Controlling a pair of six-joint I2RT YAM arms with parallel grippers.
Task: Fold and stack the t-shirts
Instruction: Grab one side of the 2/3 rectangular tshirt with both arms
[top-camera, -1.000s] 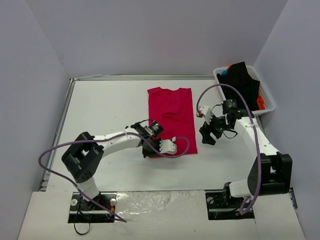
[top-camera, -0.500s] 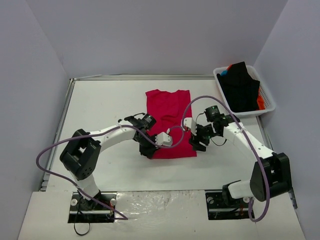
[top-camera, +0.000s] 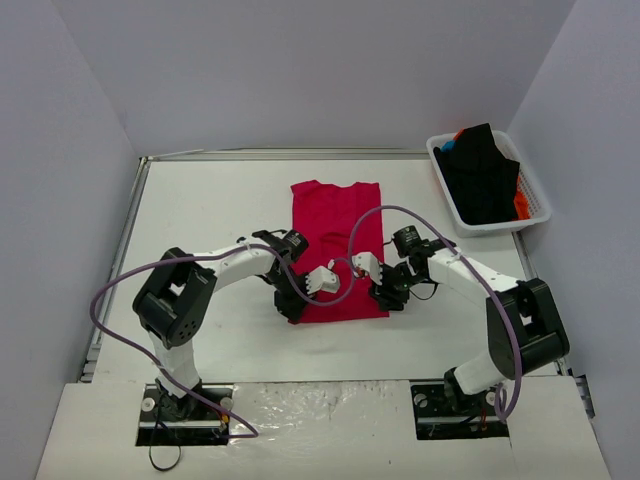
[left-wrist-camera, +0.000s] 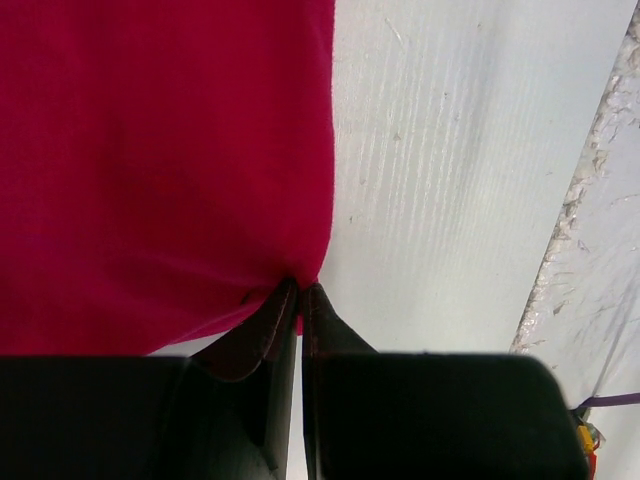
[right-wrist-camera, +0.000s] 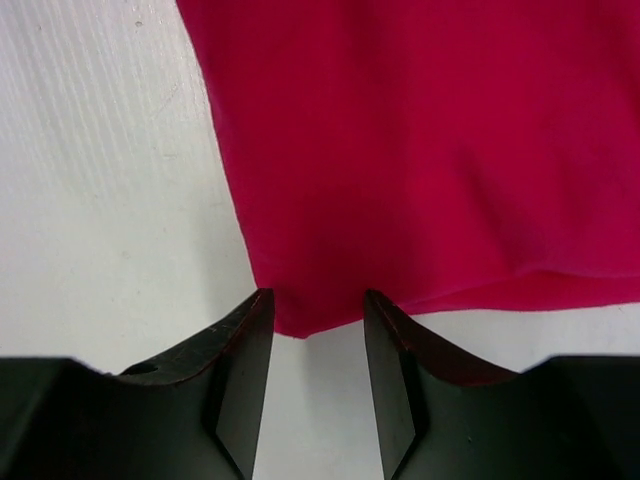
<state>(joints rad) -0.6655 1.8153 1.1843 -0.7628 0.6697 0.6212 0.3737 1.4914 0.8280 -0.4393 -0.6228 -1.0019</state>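
**A:** Left gripper state?

**B:** The left gripper (left-wrist-camera: 300, 292) is seen fully closed. The corner of the red t-shirt (left-wrist-camera: 160, 150) is pinched between the tips, and the cloth is puckered at that spot.

**A:** Right side?

**B:** The right gripper (right-wrist-camera: 315, 300) is seen partly open, with the fingers (right-wrist-camera: 245, 345) set either side of the shirt's other near corner. That corner lies in the gap. No contact with the cloth can be made out, and nothing is gripped.

**A:** Where is the shirt placed?

**B:** From the top view, the red t-shirt (top-camera: 338, 240) is laid flat mid-table as a long rectangle. Its near-left corner is held at the left gripper (top-camera: 292, 305) and its near-right corner is bracketed by the right gripper (top-camera: 385, 295). White table (top-camera: 220, 210) is seen all round it.

**A:** Containers?

**B:** One is seen, a white slatted basket (top-camera: 537, 195) at the far right edge of the table, well apart from both arms. It is mostly filled by a heap of black cloth (top-camera: 480, 175) piled above the rim. Orange cloth (top-camera: 520, 207) is seen at the near right side. A bit of blue cloth (top-camera: 447, 145) is seen at the far left corner. Garment count cannot be told.
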